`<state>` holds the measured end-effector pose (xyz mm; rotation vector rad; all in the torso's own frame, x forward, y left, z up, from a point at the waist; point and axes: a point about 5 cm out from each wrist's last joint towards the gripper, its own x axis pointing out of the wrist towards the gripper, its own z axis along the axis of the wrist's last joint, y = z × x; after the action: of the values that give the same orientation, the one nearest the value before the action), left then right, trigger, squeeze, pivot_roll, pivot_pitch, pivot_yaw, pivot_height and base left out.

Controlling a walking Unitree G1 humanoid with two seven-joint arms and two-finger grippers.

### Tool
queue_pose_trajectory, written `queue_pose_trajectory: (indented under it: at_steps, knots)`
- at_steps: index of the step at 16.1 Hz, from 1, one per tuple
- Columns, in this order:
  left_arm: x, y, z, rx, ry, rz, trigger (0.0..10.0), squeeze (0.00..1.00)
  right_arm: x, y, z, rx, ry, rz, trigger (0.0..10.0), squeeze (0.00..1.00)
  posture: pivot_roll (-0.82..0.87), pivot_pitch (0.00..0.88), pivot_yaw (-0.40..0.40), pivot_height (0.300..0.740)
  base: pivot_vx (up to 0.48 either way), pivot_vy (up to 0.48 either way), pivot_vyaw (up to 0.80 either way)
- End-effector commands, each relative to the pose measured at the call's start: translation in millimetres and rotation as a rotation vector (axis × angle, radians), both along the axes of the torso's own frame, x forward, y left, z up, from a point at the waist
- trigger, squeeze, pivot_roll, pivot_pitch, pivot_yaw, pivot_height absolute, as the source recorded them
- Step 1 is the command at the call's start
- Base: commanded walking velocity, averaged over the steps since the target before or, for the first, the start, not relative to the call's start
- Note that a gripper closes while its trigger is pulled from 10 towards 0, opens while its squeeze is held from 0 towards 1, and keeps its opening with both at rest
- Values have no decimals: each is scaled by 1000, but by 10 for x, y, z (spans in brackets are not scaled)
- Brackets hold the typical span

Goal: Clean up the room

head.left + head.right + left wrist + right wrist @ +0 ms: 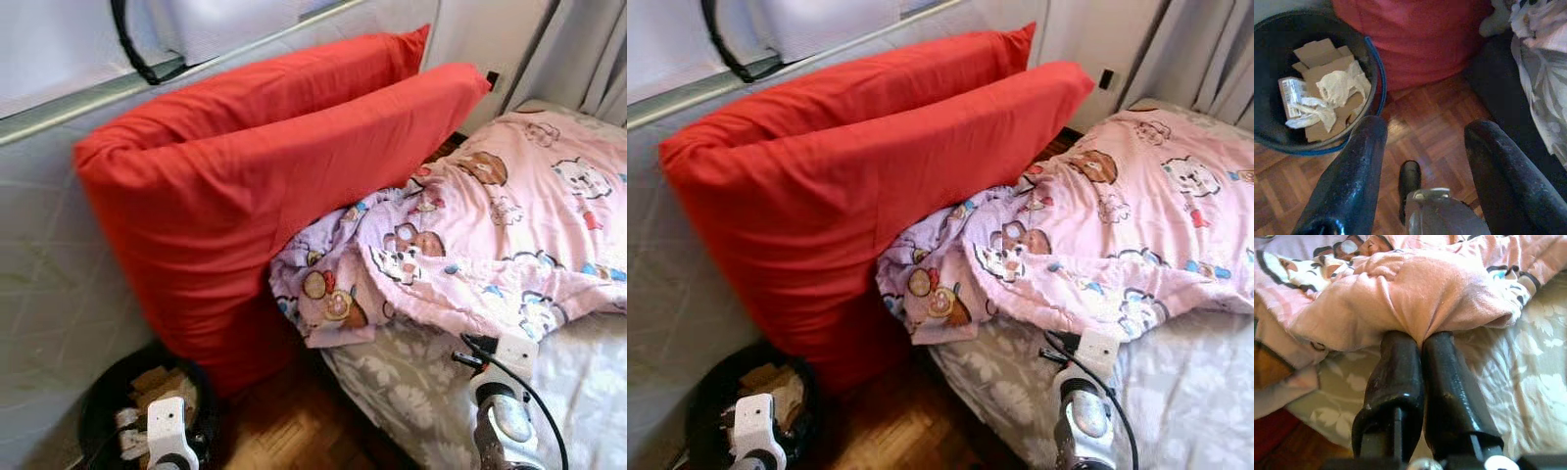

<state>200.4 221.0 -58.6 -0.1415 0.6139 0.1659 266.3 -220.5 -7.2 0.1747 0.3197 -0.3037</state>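
My right hand (1418, 340), fingers together, touches the pink blanket's (509, 215) lower-centre edge; left hand (1425, 142) gapes idle.

A bed with a grey floral-patterned sheet (411, 392) carries a crumpled pink cartoon-print blanket (490, 245). Beside it, the wooden parquet floor (1425, 122) bears a round black bin (1268, 29) and one large red folded mattress standing on end.
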Motion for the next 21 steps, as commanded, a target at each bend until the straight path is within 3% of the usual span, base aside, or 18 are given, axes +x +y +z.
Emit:
queue_pose_trajectory:
  at_steps: [1, 5, 9, 16, 21]
  knots:
    - [-64, 22, -37, 13, 30, -10, 10000, 0, -33, 3, -31, -1, 11, -8, 10000, 0, 39, 92, 14, 740, -281, 0, 0]
    - [-67, 25, -39, 16, 33, -14, 10000, 0, -2, -205, 99, -114, -31, -120, 10000, 0, 41, 91, 16, 740, -281, 0, 0]
    - [-70, 27, -40, 17, 34, -15, 10000, 0, 50, -299, 207, -162, -71, -161, 10000, 0, 39, 100, 16, 740, -281, 0, 0]
    - [-74, 16, -42, 21, 33, -27, 10000, 0, 92, -221, 278, -244, -115, -163, 10000, 0, 40, 115, 17, 740, -280, 0, 0]
    - [-80, 17, -47, 30, 41, -31, 10000, 0, 139, -110, 297, -233, -138, -117, 10000, 0, 43, 120, 14, 740, -217, 0, 0]
